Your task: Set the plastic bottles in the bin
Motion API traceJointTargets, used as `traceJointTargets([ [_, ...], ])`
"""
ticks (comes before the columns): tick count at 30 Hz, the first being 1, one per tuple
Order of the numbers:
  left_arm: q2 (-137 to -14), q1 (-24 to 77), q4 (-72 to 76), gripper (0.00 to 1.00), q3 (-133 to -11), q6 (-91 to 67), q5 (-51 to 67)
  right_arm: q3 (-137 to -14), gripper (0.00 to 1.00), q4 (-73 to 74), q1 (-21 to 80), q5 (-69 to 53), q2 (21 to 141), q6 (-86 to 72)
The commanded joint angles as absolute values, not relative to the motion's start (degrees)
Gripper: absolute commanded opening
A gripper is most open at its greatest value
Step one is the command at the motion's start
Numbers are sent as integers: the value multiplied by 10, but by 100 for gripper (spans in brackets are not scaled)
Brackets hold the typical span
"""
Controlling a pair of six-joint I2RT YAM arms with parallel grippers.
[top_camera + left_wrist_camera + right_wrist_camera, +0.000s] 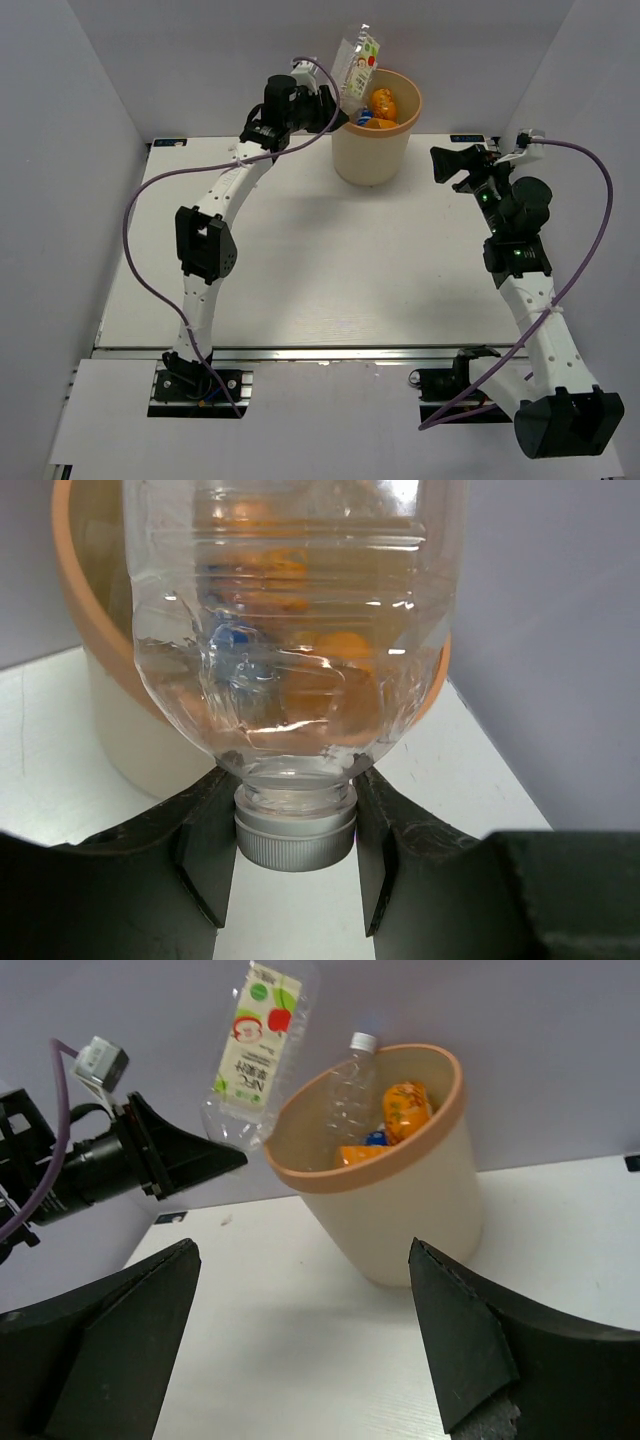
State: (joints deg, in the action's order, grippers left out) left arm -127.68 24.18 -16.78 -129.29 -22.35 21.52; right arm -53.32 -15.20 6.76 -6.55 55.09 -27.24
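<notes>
Left jaws grip bottle [357, 60] neck, base up, just off bin [370, 160] rim at 8 o'clock; right jaws wide, farther.

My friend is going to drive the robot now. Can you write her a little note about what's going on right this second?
Left end effector: shut on the neck of a clear labelled bottle, held cap-down, up by the rim of the bin.
Right end effector: open, empty, off to the bin's side.
Done: orange bottles and a clear white-capped bottle are in the bin; the exact count is hidden.
Left: bring the held bottle over the opening and let go. It is the only bottle seen outside the bin.
</notes>
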Motion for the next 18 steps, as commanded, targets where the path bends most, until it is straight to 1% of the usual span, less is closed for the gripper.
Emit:
traceJointTargets([
  [1,-1285,253,-149,0,-1373,-200,200,-532,89,-130,50,-75,554,-258],
  [4,-1302,257,-107,0,-1373,-193,193,-533,89,-118,41,-84,556,-251],
  [8,-1320,265,-63,0,-1368,-187,144,-526,89,-110,27,-90,556,-247],
  [11,-1336,275,-23,0,-1369,-189,139,-520,89,-110,23,-95,558,-249],
  [14,-1355,290,-27,0,-1391,-164,113,-519,89,-112,19,-106,562,-252],
  [18,-1357,303,-23,0,-1380,-139,70,-519,89,-112,16,-123,568,-254],
])
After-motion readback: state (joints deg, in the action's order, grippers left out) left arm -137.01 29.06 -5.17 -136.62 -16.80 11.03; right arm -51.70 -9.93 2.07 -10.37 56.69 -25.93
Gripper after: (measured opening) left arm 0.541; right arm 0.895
